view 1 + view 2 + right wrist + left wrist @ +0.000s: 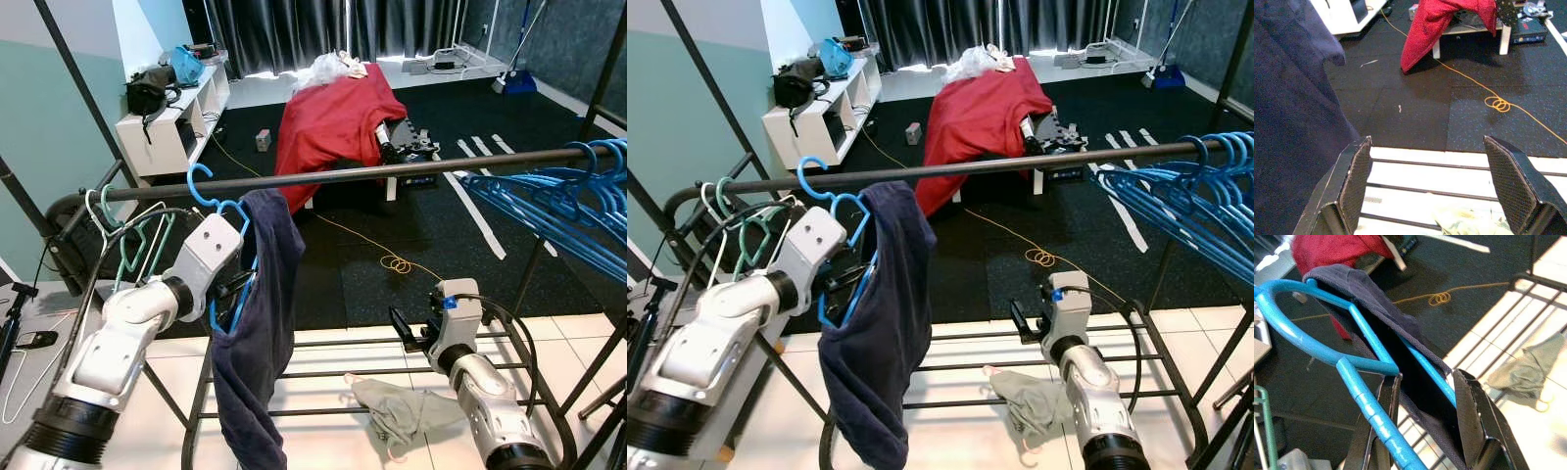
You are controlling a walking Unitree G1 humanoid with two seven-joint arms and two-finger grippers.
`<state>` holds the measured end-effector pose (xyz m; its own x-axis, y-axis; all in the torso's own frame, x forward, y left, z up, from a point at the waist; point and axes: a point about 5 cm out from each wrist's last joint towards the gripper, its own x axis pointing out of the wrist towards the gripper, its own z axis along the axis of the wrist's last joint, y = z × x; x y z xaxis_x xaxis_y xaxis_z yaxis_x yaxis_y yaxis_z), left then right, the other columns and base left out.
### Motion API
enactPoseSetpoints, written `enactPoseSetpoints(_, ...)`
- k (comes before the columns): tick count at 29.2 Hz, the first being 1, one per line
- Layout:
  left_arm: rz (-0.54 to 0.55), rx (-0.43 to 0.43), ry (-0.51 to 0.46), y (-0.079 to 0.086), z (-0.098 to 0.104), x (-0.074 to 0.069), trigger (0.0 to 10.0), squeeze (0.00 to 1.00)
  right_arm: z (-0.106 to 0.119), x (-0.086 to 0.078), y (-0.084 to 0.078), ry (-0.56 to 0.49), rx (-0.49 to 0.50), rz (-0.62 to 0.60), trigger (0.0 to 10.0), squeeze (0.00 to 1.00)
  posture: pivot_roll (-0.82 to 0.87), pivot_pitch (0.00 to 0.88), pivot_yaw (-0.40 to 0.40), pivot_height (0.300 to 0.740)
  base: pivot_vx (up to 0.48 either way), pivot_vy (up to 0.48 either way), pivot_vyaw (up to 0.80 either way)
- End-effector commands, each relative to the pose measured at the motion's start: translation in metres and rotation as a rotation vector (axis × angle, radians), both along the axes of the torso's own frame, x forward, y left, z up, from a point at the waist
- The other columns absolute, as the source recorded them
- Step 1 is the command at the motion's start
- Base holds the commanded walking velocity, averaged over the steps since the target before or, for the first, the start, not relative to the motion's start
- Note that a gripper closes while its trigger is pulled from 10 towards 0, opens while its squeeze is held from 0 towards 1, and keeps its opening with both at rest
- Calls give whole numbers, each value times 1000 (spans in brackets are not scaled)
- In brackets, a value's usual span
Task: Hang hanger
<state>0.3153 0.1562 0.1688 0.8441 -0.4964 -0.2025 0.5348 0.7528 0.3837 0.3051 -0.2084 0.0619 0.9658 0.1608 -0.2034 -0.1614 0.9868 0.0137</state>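
A blue hanger point(217, 204) carries a navy garment point(265, 323) that droops below it. Its hook is held up at the black rail point(392, 170) near the rail's left end. My left gripper point(235, 289) is shut on the hanger just under the hook. In the left wrist view, the left gripper point(1422, 382) has the hanger's blue bar point(1312, 345) and dark cloth between its fingers. My right gripper point(407, 328) is low on the right above the rack's bottom bars. It stands open point(1426, 140) with nothing between its fingers, and the navy garment point(1293, 98) hangs beside it.
Several blue hangers point(578, 196) crowd the rail's right end, and green and white hangers point(127, 240) hang at its left. A grey-green cloth point(402, 411) lies on the lower rack. Beyond are red-draped furniture point(333, 117), an orange cable point(397, 262) and a white shelf point(171, 122).
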Motion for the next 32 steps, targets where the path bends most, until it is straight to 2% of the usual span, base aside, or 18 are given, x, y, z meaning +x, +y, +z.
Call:
enactPoseSetpoints(1,31,21,-3,-3,3,5,0,0,-2,0,4,10,19,2,10000,0,-162,0,88,740,0,0,0)
enactPoseSetpoints(6,44,39,8,-8,0,7,0,0,-2,0,5,10,21,2,10000,0,-160,0,89,740,0,0,0)
enactPoseSetpoints(9,94,15,25,-17,-4,12,0,0,-2,0,6,9,27,1,10000,0,-161,0,95,740,0,0,0)
enactPoseSetpoints(12,94,15,25,-17,-4,12,0,0,-2,0,6,9,27,1,10000,0,-161,0,95,740,0,0,0)
enactPoseSetpoints(13,140,-13,10,-24,-3,17,0,0,-2,0,7,8,32,0,10000,0,-162,0,96,740,0,0,0)
enactPoseSetpoints(17,192,-18,6,-25,0,22,0,0,-2,-1,8,9,36,0,10000,0,-161,0,97,740,0,0,0)
enactPoseSetpoints(19,200,2,17,-24,-3,22,0,0,-2,-1,8,8,36,1,10000,0,-163,0,101,740,0,0,0)
enactPoseSetpoints(23,264,97,96,-18,-21,24,0,0,-2,0,10,4,45,-5,10000,0,-155,0,111,740,0,0,0)
enactPoseSetpoints(30,292,123,136,-19,-36,23,0,0,-2,-1,10,5,48,-4,10000,0,-151,0,105,740,0,0,0)
enactPoseSetpoints(31,293,117,140,-20,-37,22,2039,0,-2,-1,10,6,49,-4,10000,0,-150,0,100,740,0,0,0)
enactPoseSetpoints(32,293,117,140,-20,-37,22,2039,0,-2,-1,10,6,49,-4,10000,0,-150,0,100,740,0,0,0)
